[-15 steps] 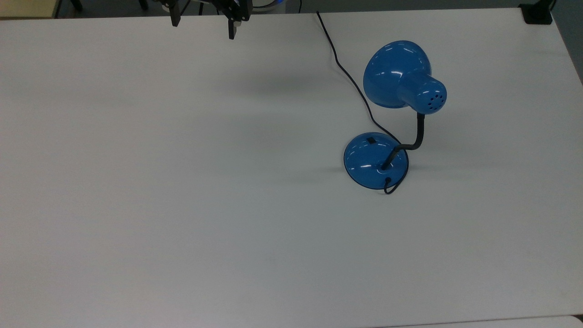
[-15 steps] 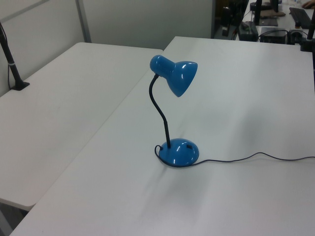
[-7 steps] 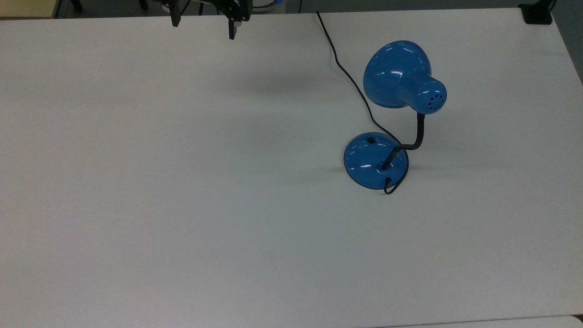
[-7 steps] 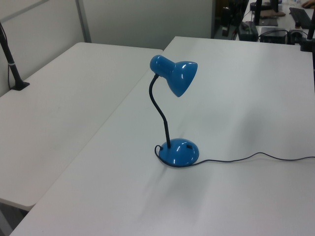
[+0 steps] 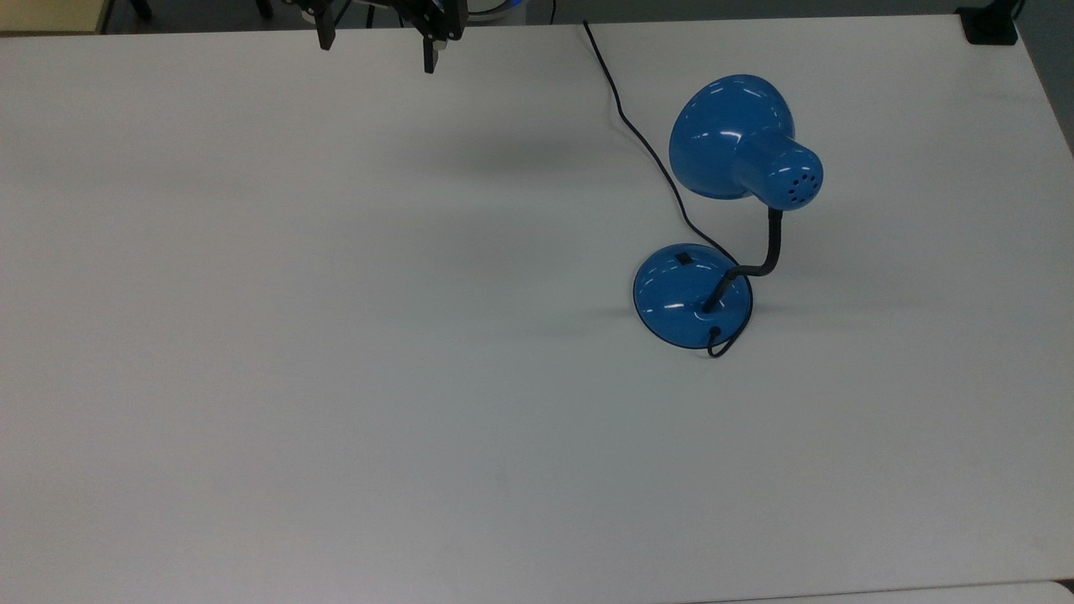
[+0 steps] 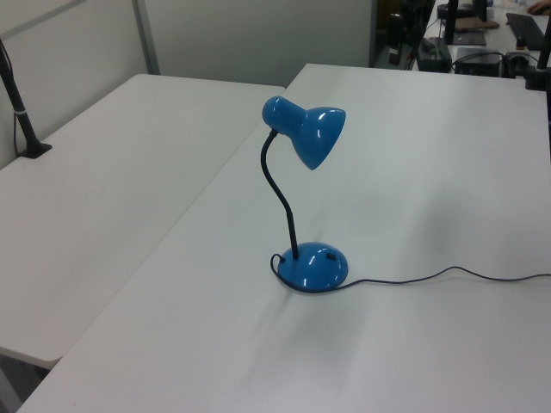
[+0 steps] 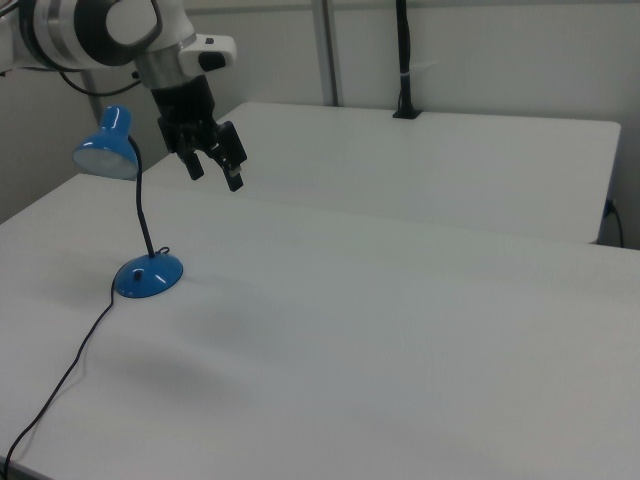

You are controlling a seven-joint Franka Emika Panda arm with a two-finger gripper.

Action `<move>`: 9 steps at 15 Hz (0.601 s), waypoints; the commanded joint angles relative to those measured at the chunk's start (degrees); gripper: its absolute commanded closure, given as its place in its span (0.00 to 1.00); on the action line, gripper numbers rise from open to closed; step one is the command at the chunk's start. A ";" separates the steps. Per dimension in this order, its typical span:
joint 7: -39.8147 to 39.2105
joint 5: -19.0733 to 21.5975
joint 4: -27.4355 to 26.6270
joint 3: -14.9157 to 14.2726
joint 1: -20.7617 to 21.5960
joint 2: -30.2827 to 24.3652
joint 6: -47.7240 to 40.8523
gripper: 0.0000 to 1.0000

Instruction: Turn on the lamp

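White table (image 5: 336, 335) carrying lamp (image 5: 738, 159); gripper (image 7: 214, 172) hovering well apart from lamp, fingers spread wide, holding nothing, touching nothing.

The lamp (image 6: 301, 172) is being carried upright by the white surface (image 6: 413, 172). Above its round base (image 6: 312, 267), the shade (image 6: 306, 129) is being held by the gooseneck (image 6: 277, 194), while the cord (image 6: 448, 274) is being trailed from the base toward the left view's right.
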 commanded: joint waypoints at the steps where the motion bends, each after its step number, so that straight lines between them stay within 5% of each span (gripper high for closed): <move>1: -3.17 1.32 0.13 -0.09 0.41 -0.03 -2.71 0.00; 7: -27.59 1.32 -0.31 -0.01 0.14 -0.21 -10.17 0.00; 9: -28.76 1.23 -0.40 0.17 0.23 -0.12 -10.71 0.00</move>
